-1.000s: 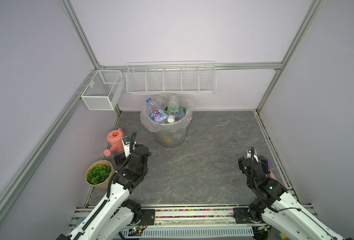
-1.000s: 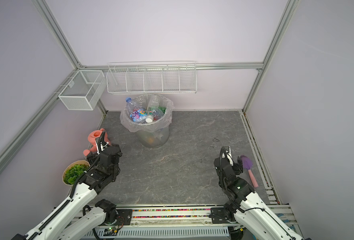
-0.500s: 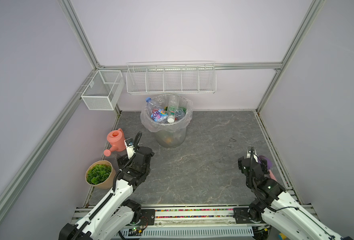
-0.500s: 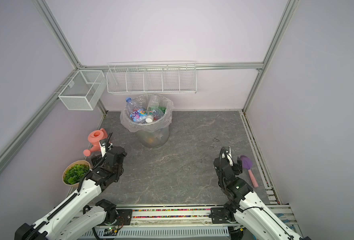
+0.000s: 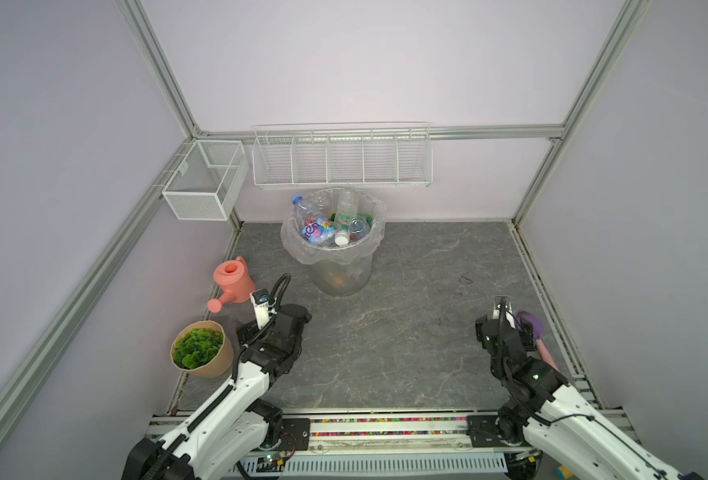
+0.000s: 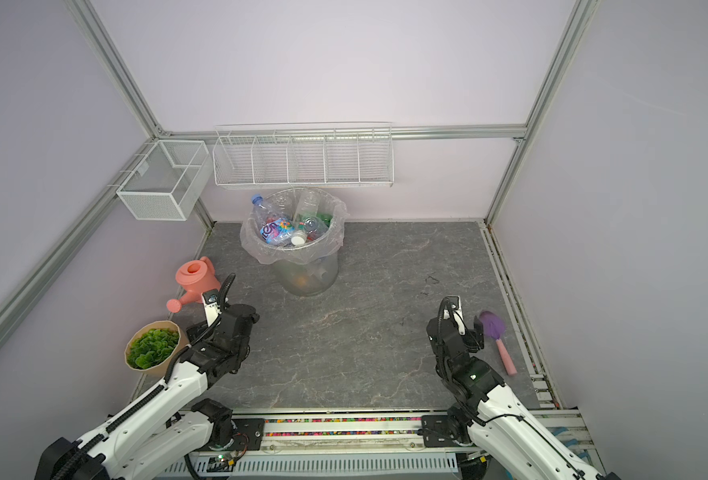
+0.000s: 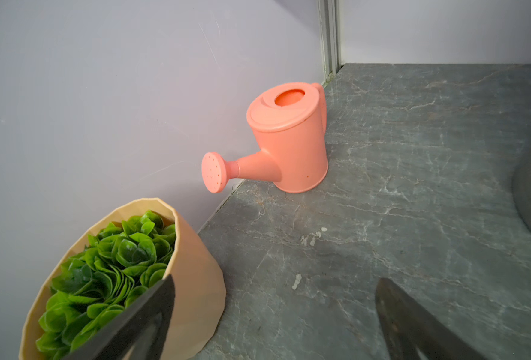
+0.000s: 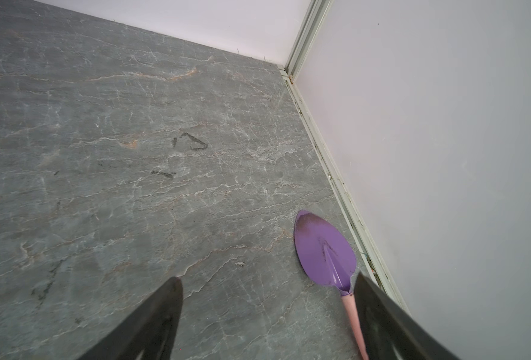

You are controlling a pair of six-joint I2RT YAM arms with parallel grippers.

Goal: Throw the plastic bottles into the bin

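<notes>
The bin (image 5: pixel 341 278) (image 6: pixel 307 279), round, translucent grey and lined with a clear bag, stands at the back of the floor under the long wire basket. Several plastic bottles (image 5: pixel 318 230) (image 6: pixel 277 230) lie heaped inside it, up to the rim. No bottle lies on the floor in any view. My left gripper (image 5: pixel 275 326) (image 6: pixel 224 324) (image 7: pixel 275 282) hangs open and empty over the floor at front left, between the plant pot and the watering can. My right gripper (image 5: pixel 504 328) (image 6: pixel 455 328) (image 8: pixel 267 279) is open and empty at front right, just beside a trowel.
A pink watering can (image 5: pixel 235 282) (image 7: pixel 289 140) and a beige plant pot (image 5: pixel 200 353) (image 7: pixel 192 265) stand along the left wall. A purple trowel (image 6: pixel 492 326) (image 8: pixel 323 246) lies by the right wall. White wire baskets (image 5: pixel 341 160) (image 5: pixel 206 178) hang on the walls.
My left arm is still beside the watering can, jaws still wide. The right arm has barely moved.
</notes>
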